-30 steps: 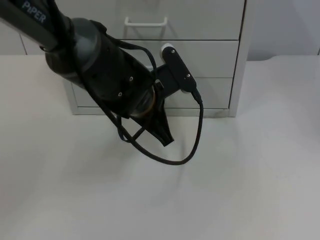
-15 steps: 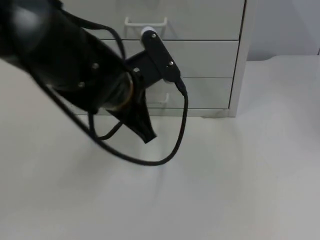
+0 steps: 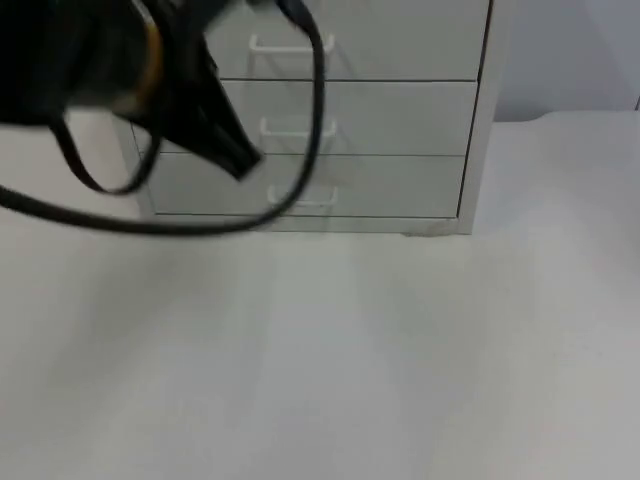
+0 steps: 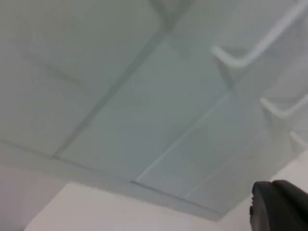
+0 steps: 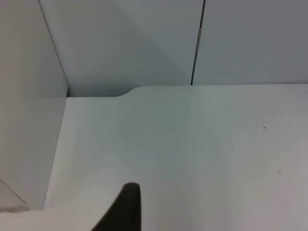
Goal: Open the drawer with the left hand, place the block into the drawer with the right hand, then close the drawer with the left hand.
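The white drawer cabinet stands at the back of the table with three drawers, all flush with its front. Their white handles are the top handle, the middle handle and the bottom handle. My left gripper hangs in front of the cabinet's left part, its fingers together in one tip and holding nothing. In the left wrist view the drawer fronts and a handle are close by. My right gripper waits over the bare table beside the cabinet's side.
The white table spreads out in front of the cabinet. The grey partition wall closes off the back behind the table edge.
My left arm has swung up and to the left, away from the cabinet's lower front. The middle and bottom handles have come into sight. The drawers have not moved.
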### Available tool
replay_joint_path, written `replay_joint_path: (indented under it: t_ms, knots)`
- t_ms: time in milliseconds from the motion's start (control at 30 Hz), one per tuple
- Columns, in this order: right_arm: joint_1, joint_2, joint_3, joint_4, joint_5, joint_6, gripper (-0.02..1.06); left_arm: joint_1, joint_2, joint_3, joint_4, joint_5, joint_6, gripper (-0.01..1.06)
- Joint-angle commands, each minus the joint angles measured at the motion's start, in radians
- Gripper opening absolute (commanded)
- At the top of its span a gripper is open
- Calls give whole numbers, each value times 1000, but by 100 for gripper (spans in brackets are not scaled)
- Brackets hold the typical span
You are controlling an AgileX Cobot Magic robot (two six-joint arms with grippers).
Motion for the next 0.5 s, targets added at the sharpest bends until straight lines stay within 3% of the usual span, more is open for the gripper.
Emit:
replay_joint_path:
  t_ms: [0, 100, 133, 300, 333, 467]
  knots:
    - [-5, -7, 4, 0, -10, -3, 105, 8, -49, 7, -86, 8, 68, 0]
    - [-5, -7, 4, 0, -10, -3, 105, 58, -121, 7, -348, -22, 393, 0]
    - [-5, -7, 4, 0, -10, -3, 105, 58, -121, 7, -348, -22, 393, 0]
    - [-5, -7, 4, 1, -10, -3, 105, 148, -225, 1, -862, -108, 921, 0]
    - [-5, -7, 4, 1, -10, -3, 105, 167, -248, -7, -951, -126, 982, 0]
    - [-5, -7, 4, 1, -10, -3, 105, 235, -303, -51, -1119, -190, 991, 0]
